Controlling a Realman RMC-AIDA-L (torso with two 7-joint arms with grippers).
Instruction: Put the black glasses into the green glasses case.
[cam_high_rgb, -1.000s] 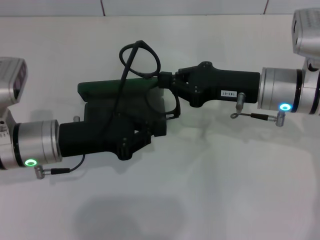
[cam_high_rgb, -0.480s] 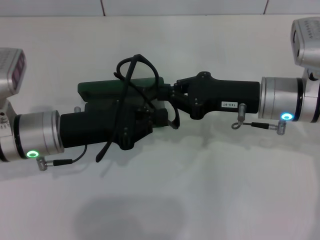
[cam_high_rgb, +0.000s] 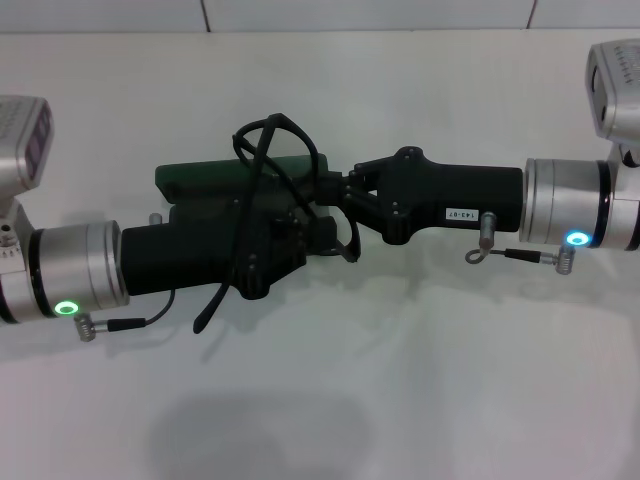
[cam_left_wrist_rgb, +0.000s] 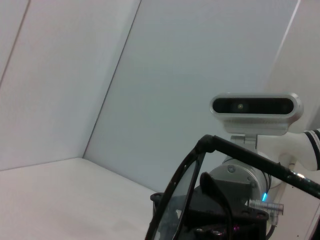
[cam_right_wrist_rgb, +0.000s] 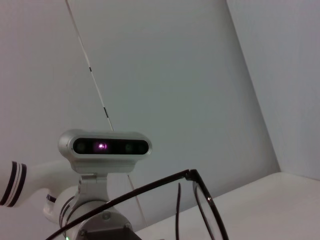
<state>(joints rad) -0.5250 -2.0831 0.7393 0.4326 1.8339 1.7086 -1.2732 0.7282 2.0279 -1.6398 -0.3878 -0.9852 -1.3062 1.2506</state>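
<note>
Black wire frames are what I'm working with: the black glasses (cam_high_rgb: 262, 150) sit up above the middle of the table, caught between my two grippers, with one temple arm trailing down and toward me past my left gripper (cam_high_rgb: 275, 235). My left gripper reaches in from the left and lies across the green glasses case (cam_high_rgb: 200, 178), hiding most of it; only the far green edge of the case shows beyond my wrist. My right gripper (cam_high_rgb: 335, 195) comes in from the opposite side and meets the glasses near the case's right end. I judge that this two-sided hold is meant to steady the frame while the temples get folded or lined up with the case, since a thin frame twists easily if held at one point. From the head view I cannot tell how the jaws of either gripper stand; black fingers, black frame and dark case merge together. Both wrist views show only a lens rim and a temple crossing close in front, with the other arm's camera behind. Whether the case lies open I cannot tell. Around us the white table (cam_high_rgb: 420, 380) offers wide free room on every side, so the tight spot is only here, where the dangling temple could snag on my left gripper.
</note>
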